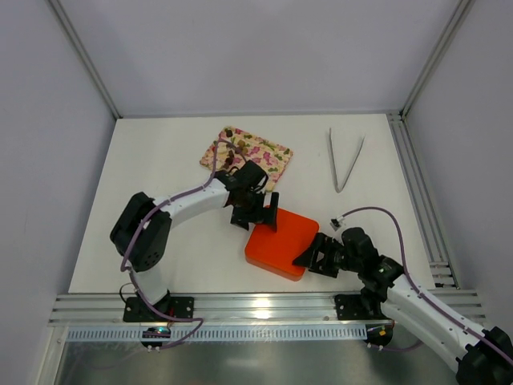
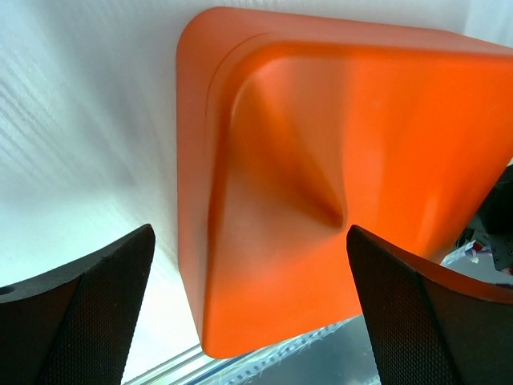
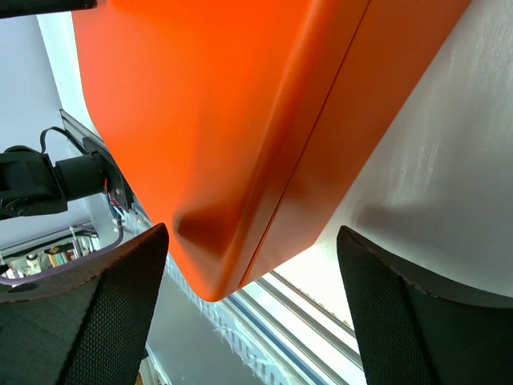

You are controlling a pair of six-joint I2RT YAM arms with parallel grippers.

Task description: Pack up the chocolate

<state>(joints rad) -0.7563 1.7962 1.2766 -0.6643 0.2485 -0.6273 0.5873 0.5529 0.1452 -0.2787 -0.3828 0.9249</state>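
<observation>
The white worktop (image 1: 160,241) is enclosed by pale walls, with an aluminium rail along its near edge.

**Objects on the worktop**
- An orange box (image 1: 280,241) stands near the middle of the near half, with its lid (image 2: 337,144) seated. The right wrist view shows the seam between lid and base running along one side.
- A pink floral tray (image 1: 260,151) lies beyond the box, towards the far edge.
- A pair of metal tongs (image 1: 345,160) lies to the right of the tray, well apart from it and from the box.

**Left arm**
- The left gripper (image 1: 256,215) is at the far left edge of the box, between box and tray.
- In its wrist view, the fingers (image 2: 96,305) are spread wide open and hold nothing. The lid fills the space beyond them.

**Right arm**
- The right gripper (image 1: 314,255) is at the near right edge of the box.
- Its fingers (image 3: 401,313) are also spread wide, with a corner of the box showing between them. They are not clamped on the box. Whether either finger touches it cannot be told.

**Location of the chocolate**
- With the box closed, no chocolate can be confirmed inside it.
- A few dark specks (image 1: 234,147) sit on the far left part of the tray. They are too small to distinguish from the tray pattern.
</observation>
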